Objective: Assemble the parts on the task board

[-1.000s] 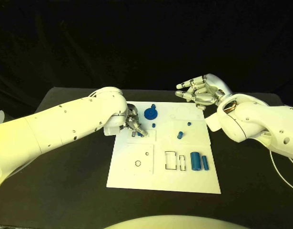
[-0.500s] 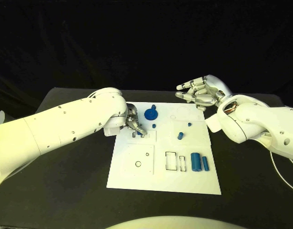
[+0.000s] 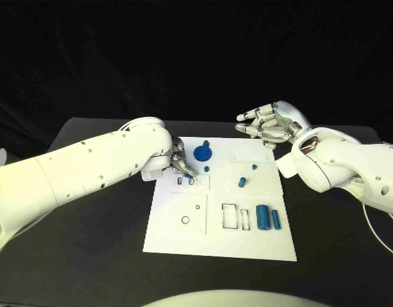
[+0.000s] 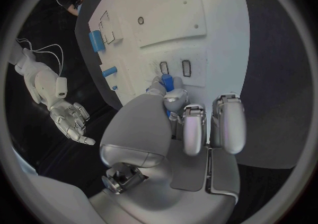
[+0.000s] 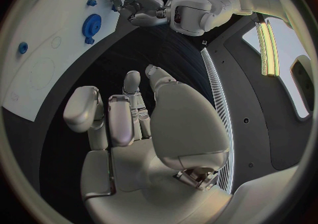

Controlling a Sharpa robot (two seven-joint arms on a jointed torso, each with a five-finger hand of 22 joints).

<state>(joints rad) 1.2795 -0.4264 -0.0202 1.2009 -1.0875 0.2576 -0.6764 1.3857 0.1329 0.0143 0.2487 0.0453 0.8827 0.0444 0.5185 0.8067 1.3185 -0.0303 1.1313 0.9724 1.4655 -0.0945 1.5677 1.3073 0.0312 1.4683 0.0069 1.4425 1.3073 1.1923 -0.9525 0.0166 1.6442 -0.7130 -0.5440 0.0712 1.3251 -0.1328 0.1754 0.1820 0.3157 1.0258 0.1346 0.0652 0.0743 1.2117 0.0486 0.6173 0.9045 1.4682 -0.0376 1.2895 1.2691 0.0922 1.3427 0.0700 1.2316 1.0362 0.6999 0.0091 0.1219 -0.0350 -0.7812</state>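
Observation:
The white task board (image 3: 216, 230) lies in the middle of the table. My left hand (image 3: 177, 163) hovers over its far left part and pinches a small blue peg (image 4: 167, 82) between thumb and finger, just above two small slots (image 4: 175, 67). A blue gear (image 3: 202, 152) sits close beside this hand. My right hand (image 3: 268, 125) is held above the board's far right corner, fingers apart and holding nothing; its palm (image 5: 126, 123) holds nothing in the right wrist view.
Two blue cylinders (image 3: 268, 215) lie side by side at the board's right, next to rectangular recesses (image 3: 235, 215). Small blue pieces (image 3: 241, 181) stand near the board's middle. Bare black table (image 3: 95, 230) surrounds the board.
My left hand with the blue peg has hardly moved and is still over the two slots. The right hand has hardly moved.

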